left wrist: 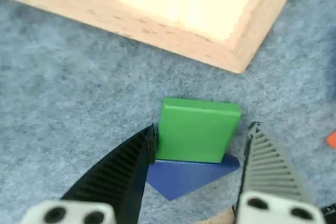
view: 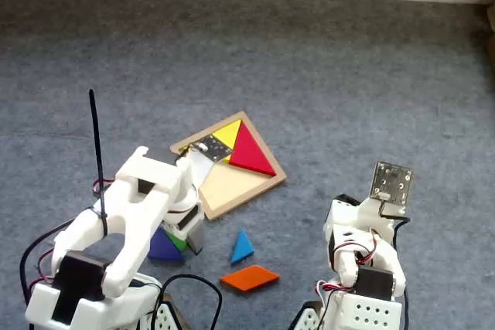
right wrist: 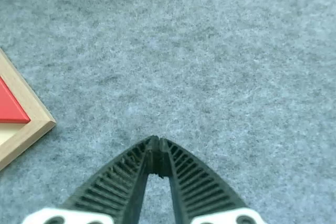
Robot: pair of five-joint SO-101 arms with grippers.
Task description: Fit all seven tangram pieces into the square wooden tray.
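Near desk middle: square wooden tray, red triangle and yellow triangle inside. Toward arm-side edge: left pincer wide, astride green square block touching dark blue triangle. Small blue triangle and orange parallelogram loose beside. Right pincer closed, empty.

We read no words, numbers, labels or signs anywhere. The wooden tray and the tangram pieces showed plain faces, and the circuit board on the right arm's wrist was too small for us to make out any print.
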